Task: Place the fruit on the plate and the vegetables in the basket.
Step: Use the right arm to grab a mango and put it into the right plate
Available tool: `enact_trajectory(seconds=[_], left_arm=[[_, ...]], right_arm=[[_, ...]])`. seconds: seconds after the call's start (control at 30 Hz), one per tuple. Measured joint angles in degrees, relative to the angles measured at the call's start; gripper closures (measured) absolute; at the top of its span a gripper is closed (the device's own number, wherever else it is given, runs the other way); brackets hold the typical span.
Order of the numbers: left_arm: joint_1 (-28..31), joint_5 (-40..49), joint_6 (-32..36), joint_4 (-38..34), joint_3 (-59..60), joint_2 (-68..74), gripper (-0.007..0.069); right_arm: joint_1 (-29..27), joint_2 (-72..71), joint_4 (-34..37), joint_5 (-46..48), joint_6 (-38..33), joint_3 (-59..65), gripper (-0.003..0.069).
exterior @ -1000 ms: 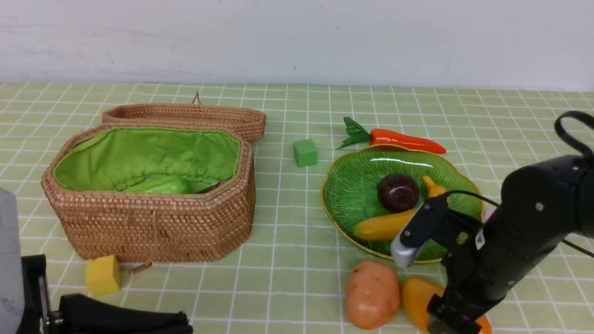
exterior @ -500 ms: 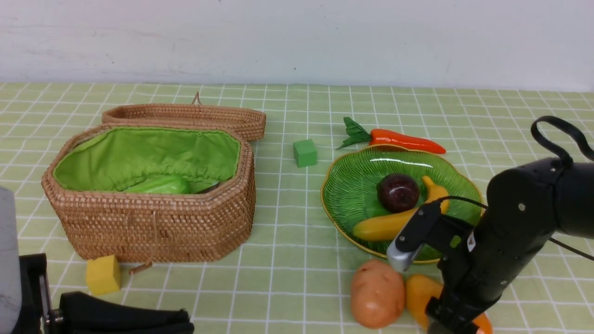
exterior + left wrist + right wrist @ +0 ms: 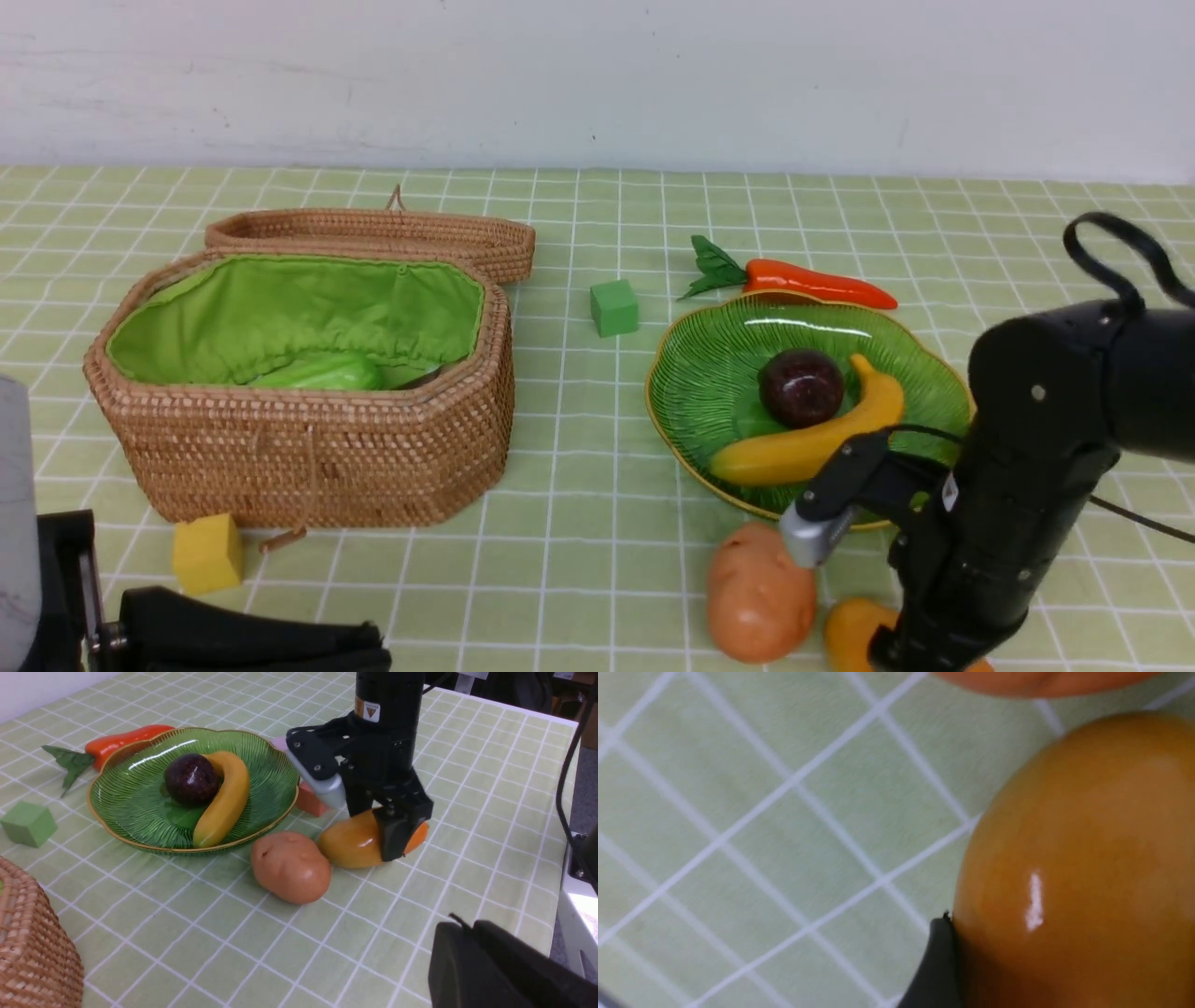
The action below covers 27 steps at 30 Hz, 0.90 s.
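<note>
The mango (image 3: 854,635) lies on the desk (image 3: 523,597), just beside the potato (image 3: 761,597) and on the near side of the green dish (image 3: 719,345). Its rounded end points left, toward the potato, and its long axis seems to run across to the right, slanting a little toward the robot. The right claw (image 3: 373,821) is spread wide around it, fingers against opposite sides, and doesn't have hold of it yet. Over on the left, the left claw (image 3: 460,933) is closed with nothing in it. Compared with half a second ago, the mango's rounded end has come nearer the robot, farther from the dish, and more of the banana (image 3: 812,439) shows from behind the right claw. That claw hides the mango's middle, and the front view cuts off its near side. I can't make out whether the brighter orange bit past the fingers is the mango's other end.
</note>
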Motion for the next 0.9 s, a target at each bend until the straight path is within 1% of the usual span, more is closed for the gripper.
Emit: enact_trajectory(seconds=[0.2,0.27,0.37,0.4,0.43,0.47,0.53,0.6,0.63,0.67,0.73,0.87,0.9], left_arm=[[0.0,0.0,0.0,0.0,0.0,0.0,0.0603],[0.0,-0.1,0.0,0.0,0.0,0.0,0.0603],[0.0,-1.1,0.0,-0.1,0.0,0.0,0.0603],[0.0,-1.2,0.0,-0.2,0.0,0.0,0.0603],[0.0,-2.2,0.0,-0.2,0.0,0.0,0.0603],[0.0,-4.1,-0.6,-0.4,0.0,0.0,0.0603],[0.0,-6.9,-2.2,-0.6,0.0,0.0,0.0605],[0.0,-13.3,-6.3,-0.7,0.0,0.0,0.0608],[0.0,-15.5,-7.6,-0.7,0.0,0.0,0.0608],[0.0,-15.8,-7.8,-0.7,0.0,0.0,0.0608],[0.0,-17.8,-9.1,-0.7,0.0,0.0,0.0609],[0.0,-15.6,-8.0,-0.2,0.0,0.0,0.0609],[0.0,-13.9,-6.2,0.5,0.0,0.0,0.0609]], right_arm=[[0.0,-7.1,0.5,8.3,1.0,-3.1,0.0057],[0.0,-9.1,0.8,8.2,2.0,-4.2,0.0057],[-0.2,-11.6,1.4,-1.5,6.8,-8.2,0.0057],[-0.3,-11.5,1.5,-2.3,7.5,-8.4,0.0057],[-0.4,-11.0,1.6,-5.1,8.9,-9.6,0.0057],[-1.0,-9.6,2.0,-10.2,11.2,-11.2,0.0057],[-1.6,-7.3,2.3,-13.8,13.1,-13.1,0.0058],[-2.6,-1.2,3.0,-18.4,14.3,-16.8,0.0059],[-2.6,0.6,3.3,-19.7,14.5,-18.3,0.0059],[-2.7,1.1,3.3,-19.9,14.6,-18.5,0.0059],[-2.7,7.2,3.9,-21.9,14.8,-22.4,0.0059],[-2.7,12.5,4.2,-22.9,14.8,-25.7,0.0059],[-2.7,14.3,4.2,-23.5,14.8,-26.6,0.0059]])
